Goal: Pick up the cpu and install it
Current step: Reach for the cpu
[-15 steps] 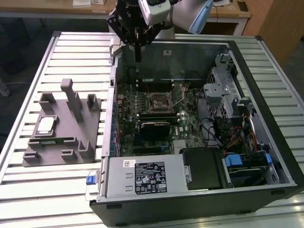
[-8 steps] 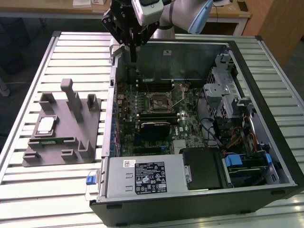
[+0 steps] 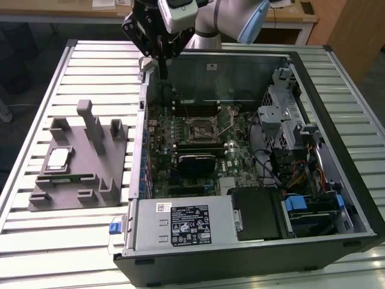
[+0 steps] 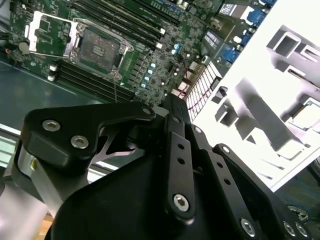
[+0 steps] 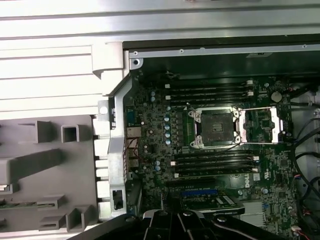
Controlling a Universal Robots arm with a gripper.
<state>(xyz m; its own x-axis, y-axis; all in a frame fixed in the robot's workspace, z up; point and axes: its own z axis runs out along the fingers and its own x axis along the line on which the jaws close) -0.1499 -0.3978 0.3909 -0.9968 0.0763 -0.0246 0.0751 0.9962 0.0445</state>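
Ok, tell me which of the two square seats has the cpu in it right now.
The one in the grey holder block, where the pale cpu lies. The motherboard socket sits bare, its metal frame swung open.

- Slatted pale metal table (image 3: 36, 241): carries the items below.
- Grey plastic holder block with upright posts (image 3: 90, 183): stands at the exterior view's left. The cpu (image 3: 58, 158), a small square silvery chip, lies flat in it.
- Open black computer case (image 3: 240, 265): just beside the block, to its right. Inside are a green motherboard (image 3: 234, 159) and a black metal-framed socket (image 3: 201, 127).
- Black gripper (image 3: 162, 69): hangs over the case's far left corner, well apart from the cpu.
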